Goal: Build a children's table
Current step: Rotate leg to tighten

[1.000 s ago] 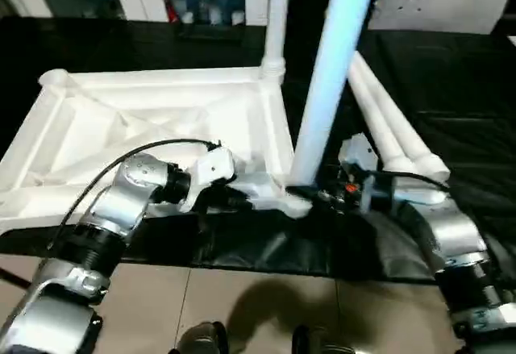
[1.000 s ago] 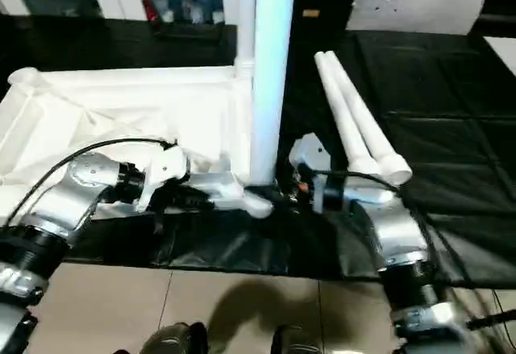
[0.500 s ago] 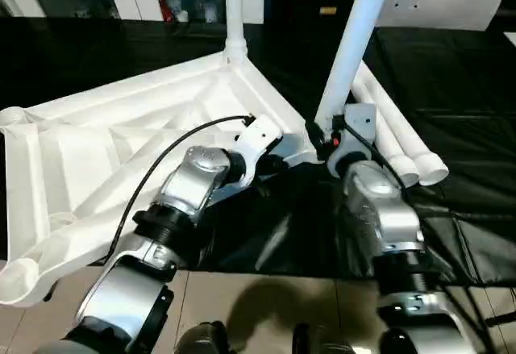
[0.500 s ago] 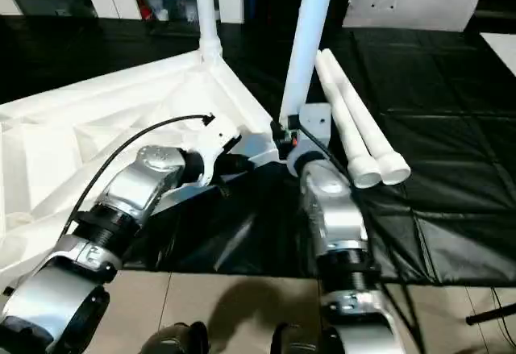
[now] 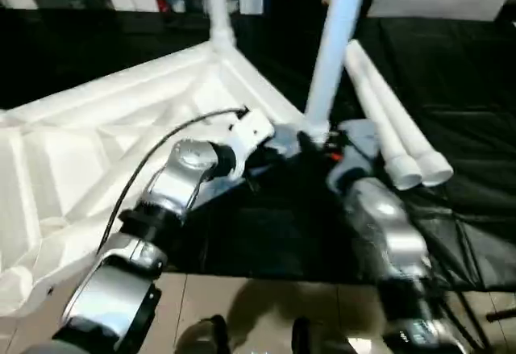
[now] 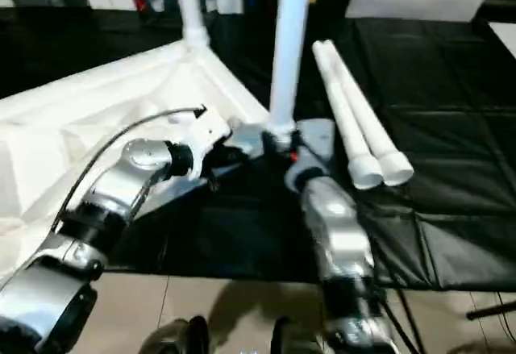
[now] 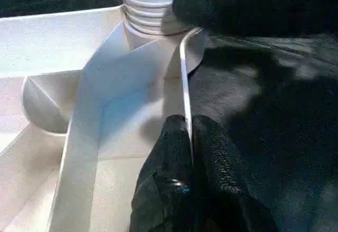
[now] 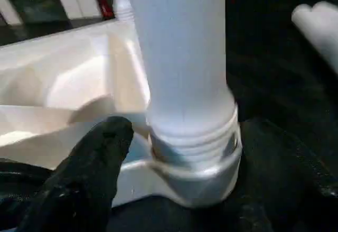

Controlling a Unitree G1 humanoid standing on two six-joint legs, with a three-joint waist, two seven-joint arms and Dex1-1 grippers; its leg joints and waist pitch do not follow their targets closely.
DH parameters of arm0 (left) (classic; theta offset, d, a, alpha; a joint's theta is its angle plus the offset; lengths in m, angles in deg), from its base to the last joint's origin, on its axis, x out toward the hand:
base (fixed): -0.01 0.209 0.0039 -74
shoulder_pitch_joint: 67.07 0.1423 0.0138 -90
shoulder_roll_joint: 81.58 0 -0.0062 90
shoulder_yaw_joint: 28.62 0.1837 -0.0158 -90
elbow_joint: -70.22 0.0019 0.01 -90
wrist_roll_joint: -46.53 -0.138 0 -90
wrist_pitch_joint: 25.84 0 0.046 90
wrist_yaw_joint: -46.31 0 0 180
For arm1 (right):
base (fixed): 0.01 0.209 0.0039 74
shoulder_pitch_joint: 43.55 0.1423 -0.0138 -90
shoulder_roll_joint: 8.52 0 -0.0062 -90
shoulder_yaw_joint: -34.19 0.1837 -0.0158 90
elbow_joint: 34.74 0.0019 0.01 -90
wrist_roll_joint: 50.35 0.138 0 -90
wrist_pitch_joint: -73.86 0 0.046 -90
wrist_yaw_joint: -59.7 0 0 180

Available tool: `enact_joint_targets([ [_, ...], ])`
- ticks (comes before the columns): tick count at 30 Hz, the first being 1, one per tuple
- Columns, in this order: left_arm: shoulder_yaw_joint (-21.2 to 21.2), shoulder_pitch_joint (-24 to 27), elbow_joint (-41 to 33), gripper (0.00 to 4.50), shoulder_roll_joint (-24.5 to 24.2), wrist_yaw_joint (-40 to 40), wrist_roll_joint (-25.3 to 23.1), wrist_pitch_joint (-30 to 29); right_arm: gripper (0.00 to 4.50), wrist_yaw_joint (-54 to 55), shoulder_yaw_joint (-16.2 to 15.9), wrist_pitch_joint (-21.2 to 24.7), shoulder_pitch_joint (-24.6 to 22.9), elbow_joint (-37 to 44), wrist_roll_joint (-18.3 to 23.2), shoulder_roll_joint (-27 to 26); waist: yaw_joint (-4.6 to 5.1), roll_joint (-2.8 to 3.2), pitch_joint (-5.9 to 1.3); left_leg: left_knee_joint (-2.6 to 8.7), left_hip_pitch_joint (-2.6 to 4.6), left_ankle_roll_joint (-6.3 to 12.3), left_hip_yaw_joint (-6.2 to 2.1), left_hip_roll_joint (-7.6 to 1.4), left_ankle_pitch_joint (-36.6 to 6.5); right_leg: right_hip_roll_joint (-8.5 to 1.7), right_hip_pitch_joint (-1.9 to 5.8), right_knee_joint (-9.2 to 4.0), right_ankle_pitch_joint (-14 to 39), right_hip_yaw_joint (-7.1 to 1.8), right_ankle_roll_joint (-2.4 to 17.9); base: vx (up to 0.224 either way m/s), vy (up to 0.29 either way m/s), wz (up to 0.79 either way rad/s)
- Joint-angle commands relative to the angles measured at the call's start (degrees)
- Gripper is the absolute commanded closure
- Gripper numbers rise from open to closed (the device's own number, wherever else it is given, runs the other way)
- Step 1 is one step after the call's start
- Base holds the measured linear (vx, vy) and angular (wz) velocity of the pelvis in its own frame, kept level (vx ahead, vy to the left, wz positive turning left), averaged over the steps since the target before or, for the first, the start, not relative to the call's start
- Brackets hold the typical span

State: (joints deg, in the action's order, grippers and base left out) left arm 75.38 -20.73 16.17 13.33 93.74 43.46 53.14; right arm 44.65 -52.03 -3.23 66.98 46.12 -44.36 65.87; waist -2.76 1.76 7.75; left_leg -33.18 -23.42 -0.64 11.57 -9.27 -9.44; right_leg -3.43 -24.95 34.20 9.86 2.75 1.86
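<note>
On the black sheet-covered tabletop [image 6: 451, 88] the children's table top [image 5: 105, 140] lies upside down, ribbed underside up, occupying the left and centre of the scene.

Legs: one leg [image 5: 218, 3] stands upright in the far corner socket. A second leg [image 6: 289, 39] stands upright in the near-right corner socket [image 8: 198, 176]; the right wrist view shows its ridged base seated down into the socket collar, ridges partly exposed. Two spare legs [image 6: 355, 120] lie side by side on the sheet to the right, touching each other, apart from the table top.

Left gripper [image 7: 189, 137]: fingers pressed together on the thin rim wall of the table top [image 7: 184, 84], just beside the near-right socket, pinching it.

Right gripper [image 6: 284, 140]: sits at the base of the second leg. One black finger [image 8: 90, 163] lies against the socket collar; the fingers are spreading, letting go of the leg.

Step in hand (judgement): seating the second of four legs, left arm bracing the top while the right works at the joint. Roughly half done.

Next move (judgement): confirm the leg is fully home, since exposed ridges suggest more turning or pressing may be needed. Then fetch one spare leg for a remaining left-side socket. Risk: top shifting if the brace is dropped early.
</note>
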Motion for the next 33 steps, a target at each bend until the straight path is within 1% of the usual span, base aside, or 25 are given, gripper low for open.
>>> enact_joint_targets([
  [1,-1.7,-0.7,-0.2,4.50,0.9,-0.4,2.5,5.2,0.57,-0.2,0.1,-0.6,-1.1,2.9,0.3,0.5,0.01,-0.67,-5.07,2.93,1.80,9.04,-1.74,-3.79,-3.9,-5.13,3.99,-3.14,1.5,-2.77,14.3,0.000,0.000,0.00],
  [3,-2.3,-0.8,0.2,4.50,0.9,-0.4,2.9,5.8,0.38,-0.1,0.0,-0.8,-1.5,3.5,0.5,1.0,0.07,-0.70,-5.01,3.18,1.94,6.63,-1.78,-3.68,-6.9,-5.21,4.04,-3.76,7.8,-2.84,13.3,0.000,0.000,0.00],
  [4,-2.3,-0.8,0.2,4.50,0.9,-0.4,2.9,5.8,0.32,-0.1,0.0,-0.8,-1.5,3.5,0.5,1.0,0.08,-0.72,-4.93,3.24,1.94,6.16,-1.79,-3.68,-7.4,-5.21,4.01,-3.88,8.9,-2.88,12.9,0.000,0.000,0.00],
  [5,-3.0,-0.9,0.3,4.23,0.8,0.1,3.4,6.9,0.29,0.0,0.4,-1.0,-2.1,4.2,1.0,1.4,0.13,-0.76,-4.93,3.26,1.94,5.75,-1.78,-3.64,-7.7,-5.20,4.00,-3.94,9.6,-2.92,12.6,0.000,0.000,0.00],
  [6,-3.5,-0.7,0.1,3.95,0.6,1.0,4.0,7.4,0.10,0.8,0.9,-0.7,-2.5,4.7,1.0,1.6,0.02,-0.85,-5.23,3.16,1.95,5.44,-1.74,-3.58,-7.1,-5.14,4.06,-3.91,9.5,-3.03,12.1,0.000,0.000,0.00],
  [7,-3.7,-0.6,-0.1,3.89,0.5,1.0,4.1,7.7,0.00,0.8,0.9,-0.6,-2.6,4.9,1.1,1.6,-0.03,-0.80,-5.24,3.12,1.83,5.52,-1.73,-3.50,-6.6,-5.12,4.08,-3.81,8.8,-2.99,12.4,0.000,0.000,0.00],
  [8,-3.9,-0.5,-0.4,3.89,0.4,0.6,4.0,8.3,0.00,0.7,0.9,-0.3,-2.8,5.2,1.1,1.8,-0.20,-0.64,-5.70,3.00,1.94,5.70,-1.76,-3.64,-5.5,-5.20,4.14,-3.50,6.3,-2.95,13.1,0.000,0.000,0.00],
  [10,-5.2,-0.1,-2.0,3.59,0.2,-0.1,5.1,7.8,0.00,1.0,0.8,0.6,-2.6,5.5,0.5,2.2,-0.11,-0.75,-5.73,2.89,1.79,6.43,-1.71,-3.68,-4.5,-4.94,4.09,-3.07,3.2,-2.87,14.0,0.000,0.000,0.00],
  [11,-5.2,-0.1,-2.0,3.59,0.2,-0.1,5.1,7.8,0.00,1.0,0.8,0.6,-2.6,5.5,0.5,2.2,-0.14,-0.69,-5.77,2.87,1.80,6.58,-1.70,-3.65,-4.3,-4.98,4.14,-2.91,2.7,-2.84,14.3,0.000,0.000,0.00],
  [13,-6.0,0.4,-3.7,3.59,-0.1,-0.4,5.9,6.4,0.00,0.4,0.2,1.4,-2.6,5.5,0.2,2.8,-0.06,-0.80,-5.76,2.71,1.72,6.99,-1.62,-3.44,-4.7,-5.04,4.21,-3.02,3.1,-2.85,14.3,0.000,0.000,0.00],
  [17,-7.3,2.3,-8.1,3.59,-1.6,-1.6,6.3,3.2,0.00,-2.1,-2.7,1.1,-3.1,5.2,-0.9,4.6,-0.07,-0.71,-5.66,2.66,1.71,6.22,-1.67,-3.54,-5.8,-4.97,4.15,-3.24,6.0,-2.85,13.6,0.000,0.000,0.00],
  [18,-7.7,4.4,-12.0,3.59,-3.2,-1.9,6.3,1.1,0.00,-4.7,-4.1,1.8,-3.2,5.8,-0.1,5.2,-0.11,-0.38,-5.69,2.65,1.74,5.81,-1.76,-3.62,-6.6,-5.07,4.19,-3.26,7.1,-2.85,13.5,0.000,0.000,0.00],
  [19,-7.7,4.4,-12.0,3.59,-3.2,-1.9,6.3,1.1,0.00,-4.7,-4.1,1.8,-3.2,5.8,-0.1,5.2,-0.05,-0.53,-5.75,2.68,1.61,5.62,-1.84,-3.72,-6.7,-5.16,4.45,-3.14,6.9,-2.85,13.5,0.000,0.000,0.00],
  [20,-8.4,7.2,-17.3,3.59,-5.3,-1.8,6.7,-2.1,0.00,-8.5,-5.6,2.8,-2.9,6.7,1.6,5.7,0.07,-0.40,-5.73,2.66,1.77,5.51,-1.76,-3.65,-7.1,-4.91,4.20,-3.20,7.2,-2.86,13.5,0.000,0.000,0.00],
  [21,-8.4,7.4,-17.7,3.59,-5.5,-1.7,6.7,-2.4,0.00,-8.8,-5.7,2.9,-2.9,6.8,1.8,5.8,0.21,-0.23,-5.65,2.73,1.63,5.51,-1.90,-3.81,-7.2,-5.02,4.24,-3.24,7.4,-2.87,13.5,0.000,0.000,0.00],
  [22,-8.6,8.2,-19.1,3.59,-6.0,-1.6,6.9,-3.4,0.00,-9.8,-6.0,3.0,-2.7,7.1,2.3,5.9,0.27,-0.17,-5.70,2.72,1.85,5.29,-1.77,-3.85,-7.6,-4.87,4.06,-3.23,7.7,-2.87,13.6,0.000,0.000,0.00],
  [24,-10.0,12.1,-26.4,3.59,-8.5,-0.1,9.2,-8.1,0.00,-13.5,-6.4,4.2,-1.0,7.2,4.6,6.9,0.24,-0.11,-5.57,2.77,1.93,4.72,-1.74,-3.87,-8.1,-4.65,3.84,-3.32,8.4,-2.90,13.5,0.000,0.000,0.00],
  [25,-10.1,12.5,-27.1,3.59,-8.7,0.0,9.4,-8.5,0.00,-13.7,-6.4,4.2,-0.8,7.1,4.8,7.0,0.20,-0.01,-5.75,2.72,2.06,4.34,-1.91,-4.02,-8.3,-4.87,3.99,-3.00,8.1,-2.91,13.8,0.000,0.000,0.00],
  [27,-10.9,15.7,-33.1,3.59,-10.9,2.0,11.6,-12.1,0.00,-15.6,-6.3,4.8,1.5,5.6,5.9,7.9,0.27,-0.18,-5.44,2.86,1.98,3.89,-1.82,-3.93,-8.9,-4.71,3.82,-3.22,9.4,-2.93,13.5,0.000,0.000,0.00],
  [28,-11.1,17.0,-35.5,3.59,-11.9,3.0,12.8,-13.4,0.00,-16.4,-6.2,4.6,2.6,4.4,6.0,8.3,0.23,-0.12,-5.39,2.86,2.14,3.25,-1.95,-4.08,-9.5,-4.96,3.76,-2.99,10.6,-2.95,13.7,0.000,0.000,0.00],
  [29,-10.6,20.7,-41.7,3.59,-15.3,6.5,15.5,-16.5,0.00,-18.9,-6.6,4.0,5.9,0.4,5.3,9.7,0.31,-0.13,-5.15,2.88,2.21,2.62,-1.96,-4.02,-10.6,-4.93,3.52,-3.17,12.7,-2.97,13.5,0.000,0.000,0.00],
  [30,-10.1,22.0,-43.7,3.59,-16.8,8.1,16.5,-17.5,0.00,-20.0,-6.9,3.3,7.2,-1.7,4.6,10.4,0.46,-0.38,-4.82,3.03,2.03,2.26,-1.90,-3.84,-11.3,-4.81,3.49,-3.52,14.8,-3.04,12.8,0.000,0.000,0.00],
  [31,-9.5,23.6,-46.3,3.59,-18.6,9.9,17.6,-19.0,0.00,-21.4,-7.3,2.4,8.8,-4.2,3.8,11.3,0.38,-0.16,-4.91,2.90,2.36,1.73,-1.92,-3.93,-11.9,-4.92,3.33,-3.37,15.5,-3.05,12.8,0.000,0.000,0.00],
  [32,-9.0,24.6,-48.0,3.59,-19.7,10.8,18.2,-20.3,0.00,-21.7,-7.5,1.1,10.9,-7.6,2.7,12.2,0.52,-0.25,-4.55,3.04,2.22,1.45,-1.86,-3.72,-12.8,-4.71,3.26,-3.68,17.6,-3.10,12.1,0.000,0.000,0.00],
  [33,-8.7,25.2,-49.0,3.59,-20.3,11.3,18.5,-21.2,0.00,-21.8,-7.5,0.2,12.2,-9.8,1.8,12.8,0.37,-0.38,-4.54,3.02,2.60,1.08,-1.74,-3.78,-13.2,-4.76,3.05,-3.86,18.4,-3.13,11.8,0.000,0.000,0.00],
])
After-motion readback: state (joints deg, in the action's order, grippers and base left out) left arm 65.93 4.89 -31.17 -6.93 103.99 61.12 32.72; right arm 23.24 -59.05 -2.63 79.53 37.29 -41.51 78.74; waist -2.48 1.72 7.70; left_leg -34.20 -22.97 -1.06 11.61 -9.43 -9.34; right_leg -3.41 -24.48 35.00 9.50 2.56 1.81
